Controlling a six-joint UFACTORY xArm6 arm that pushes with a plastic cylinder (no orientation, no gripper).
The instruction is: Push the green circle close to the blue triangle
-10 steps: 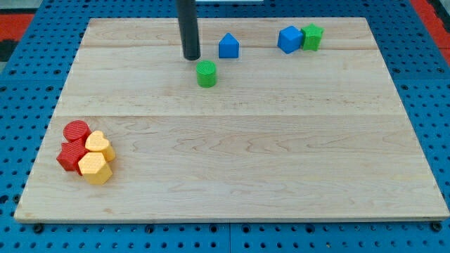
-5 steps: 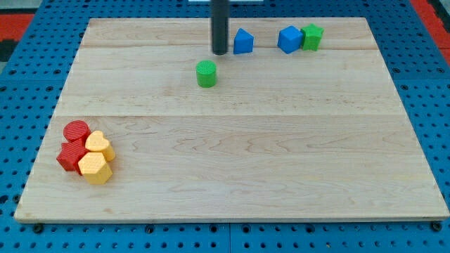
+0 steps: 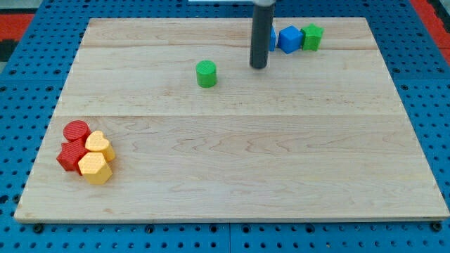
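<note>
The green circle [image 3: 206,73] stands on the wooden board [image 3: 232,161] in the upper middle. My tip [image 3: 259,67] is to the right of it, about a rod's width and more apart, not touching it. The blue triangle [image 3: 273,39] is mostly hidden behind the rod; only a sliver shows at the rod's right edge, next to a blue cube-like block [image 3: 289,39]. The green circle and blue triangle are well apart.
A green star-like block [image 3: 313,36] sits against the blue block near the view's top right. At the lower left is a cluster: a red circle [image 3: 76,131], another red block [image 3: 70,157], a yellow heart [image 3: 99,145] and a yellow hexagon [image 3: 94,168].
My tip has moved to the view's right and slightly down. The blue triangle has been shoved right, up to the blue block. The green circle has not moved.
</note>
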